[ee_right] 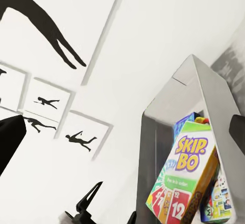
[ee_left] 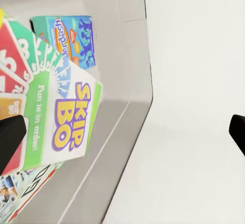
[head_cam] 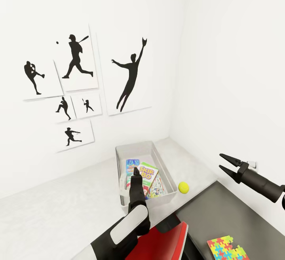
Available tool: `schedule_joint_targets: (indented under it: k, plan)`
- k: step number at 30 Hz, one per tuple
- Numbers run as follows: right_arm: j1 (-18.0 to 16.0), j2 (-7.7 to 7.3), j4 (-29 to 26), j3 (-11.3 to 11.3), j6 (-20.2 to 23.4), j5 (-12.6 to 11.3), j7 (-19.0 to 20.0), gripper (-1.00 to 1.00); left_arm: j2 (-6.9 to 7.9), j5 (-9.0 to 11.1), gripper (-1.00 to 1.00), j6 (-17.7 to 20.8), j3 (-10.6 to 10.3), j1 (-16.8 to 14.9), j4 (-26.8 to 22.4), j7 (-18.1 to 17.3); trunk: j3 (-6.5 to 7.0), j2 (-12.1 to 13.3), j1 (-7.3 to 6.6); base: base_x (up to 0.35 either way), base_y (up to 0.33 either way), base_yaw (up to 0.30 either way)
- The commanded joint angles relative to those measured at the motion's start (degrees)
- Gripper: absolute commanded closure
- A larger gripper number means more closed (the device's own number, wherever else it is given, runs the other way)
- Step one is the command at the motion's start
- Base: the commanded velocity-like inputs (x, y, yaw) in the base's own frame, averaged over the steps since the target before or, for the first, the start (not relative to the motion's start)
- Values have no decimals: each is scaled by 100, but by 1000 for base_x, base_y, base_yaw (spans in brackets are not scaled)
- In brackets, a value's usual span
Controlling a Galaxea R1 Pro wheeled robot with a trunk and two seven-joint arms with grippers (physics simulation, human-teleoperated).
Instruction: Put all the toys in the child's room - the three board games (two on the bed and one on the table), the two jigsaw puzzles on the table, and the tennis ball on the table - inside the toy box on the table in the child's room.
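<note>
Both jaws apart, empty. Below my left gripper (head_cam: 136, 171): three board games (head_cam: 147, 177) in toy box (head_cam: 134, 149). Tennis ball (head_cam: 183, 187), jigsaw puzzle (head_cam: 227, 249) left, nearer my right gripper (head_cam: 226, 163).

We see the light grey toy box (head_cam: 158, 155) on the white table (head_cam: 59, 212), holding three board games (head_cam: 147, 179) stacked loosely, Skip-Bo on top. At its four o'clock the tennis ball (head_cam: 183, 187) rests beside it; one jigsaw puzzle (head_cam: 227, 249) lies farther off at five o'clock.
</note>
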Motion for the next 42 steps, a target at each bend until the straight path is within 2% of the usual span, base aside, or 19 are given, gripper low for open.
schedule_joint_targets:
  k: [1,9,17,19,22,23,24,25,27,28,29,30,32,33,35,36,38,39,42]
  plan:
    - [-7,0,2,-9,25,44,47,-100,0,-37,-100,-21,-10,-8,-3,57,-13,-14,4,0,0,0]
    - [-7,1,2,-9,25,44,47,-100,0,-34,-100,10,-13,-5,-150,57,-13,-14,4,0,0,0]
    - [-7,-3,2,-9,25,44,47,-100,18,-87,-100,238,-162,133,-1388,46,-13,-14,4,0,0,0]
    - [-7,-5,2,-9,25,44,47,-100,244,-90,-100,403,-278,178,-1632,65,-13,-14,4,0,0,0]
    - [-7,-6,2,-10,25,44,47,-100,689,-97,-100,642,-472,245,-2031,186,-13,-14,4,0,0,0]
    - [-7,-7,2,-12,25,44,47,-100,769,-98,-100,686,-502,251,-2075,199,-13,-14,4,0,0,0]
    - [-7,-7,2,-15,25,44,47,-100,1027,-99,-100,896,-572,262,-2168,224,-13,-14,4,0,0,0]
    - [-7,-7,2,-15,25,44,47,-100,1122,-99,-100,996,-585,264,-2192,229,-13,-14,4,0,0,0]
    - [-7,-8,2,-16,25,44,47,-100,1536,-99,-100,1574,-583,269,-2264,242,-13,-14,4,0,0,0]
    - [-7,-8,2,-17,25,44,47,-100,1650,-99,-100,1758,-574,270,-2279,244,-13,-14,4,0,0,0]
    - [-7,-8,2,-15,25,44,47,-100,1883,-96,-100,2163,-545,271,-2308,243,-13,-14,4,0,0,0]
    - [-7,-8,2,-14,25,44,47,-100,2001,-92,-100,2383,-518,271,-2321,243,-13,-14,4,0,0,0]
    - [-7,-5,2,-11,25,44,47,-100,2476,-54,-100,3329,-253,272,-2353,237,-13,-14,4,0,0,0]
    - [-7,-6,2,-12,25,44,49,-100,2595,-47,-100,3584,-146,272,-2358,236,-13,-14,4,0,0,0]
    - [-4,-7,-1,-15,25,44,56,-100,3060,-25,-100,4751,377,273,-2368,234,-13,-14,4,0,0,0]
    - [-3,-7,-2,-16,25,44,58,-100,3174,-12,-100,5092,520,273,-2370,234,-13,-14,4,0,0,0]
    - [25,-6,-78,-14,25,44,65,-100,3613,161,-100,6687,1149,273,-2362,230,-13,-14,4,0,0,0]
    - [43,-5,-116,-13,25,44,65,-100,3718,246,-100,7123,1333,273,-2351,227,-13,-14,4,0,0,0]
    - [185,32,-418,-10,25,38,65,-100,4397,818,-100,9561,2621,371,-2155,221,-13,-14,4,0,0,0]
